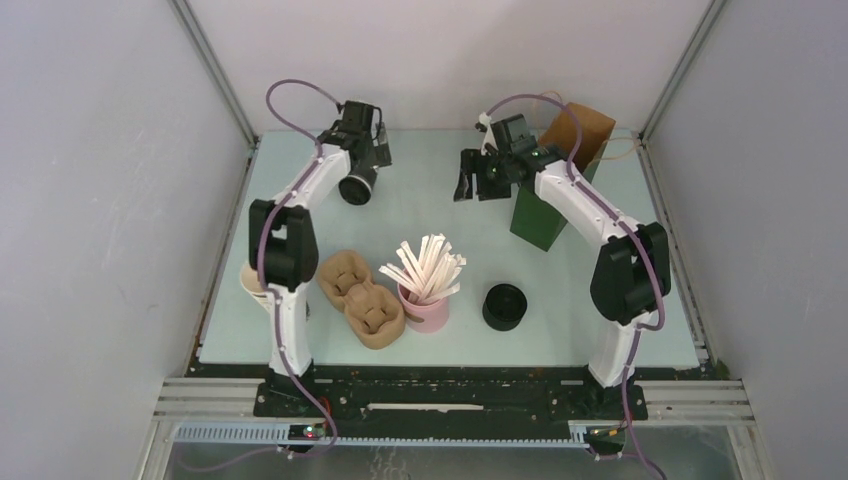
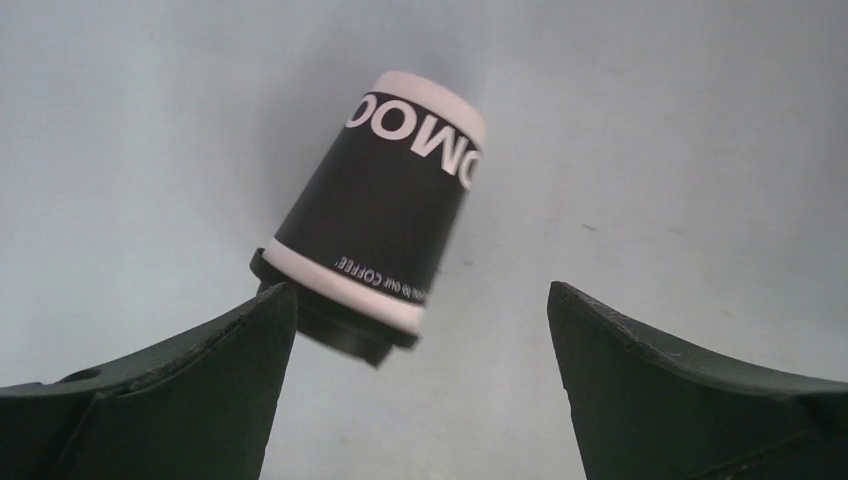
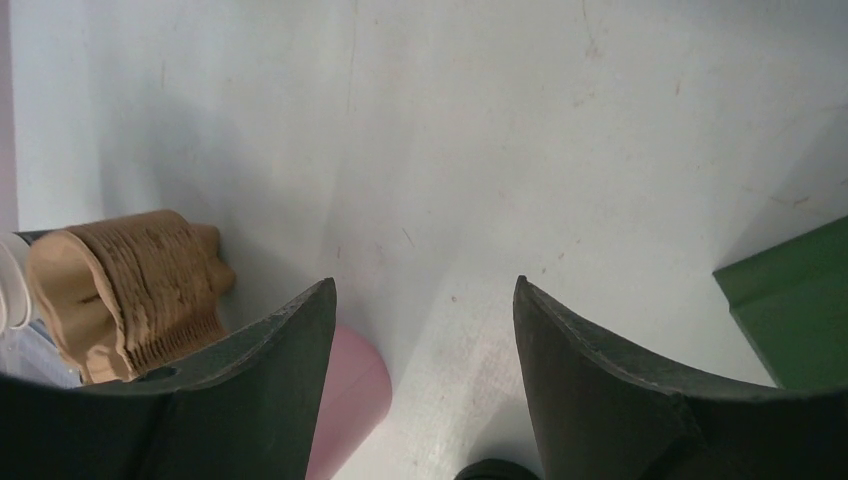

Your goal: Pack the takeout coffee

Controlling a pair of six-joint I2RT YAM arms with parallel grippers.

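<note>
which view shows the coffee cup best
Left wrist: the cup is large in the frame, with its lid and print clear. The top view shows the cup only as a small dark shape; the right wrist view does not show it.

Pale table [image 1: 420, 215]: takeout coffee [image 1: 357, 187] far left, seemingly tipped over; pulp carriers [image 1: 360, 297], pink straw holder [image 1: 428, 312] and black lids [image 1: 504, 306] near; green bag [image 1: 538, 215] far right.

Overhead wide — wrists close, downward

takeout coffee [image 1: 357, 187] far left on table [image 1: 425, 205], bag [image 1: 578, 135] far right
</note>
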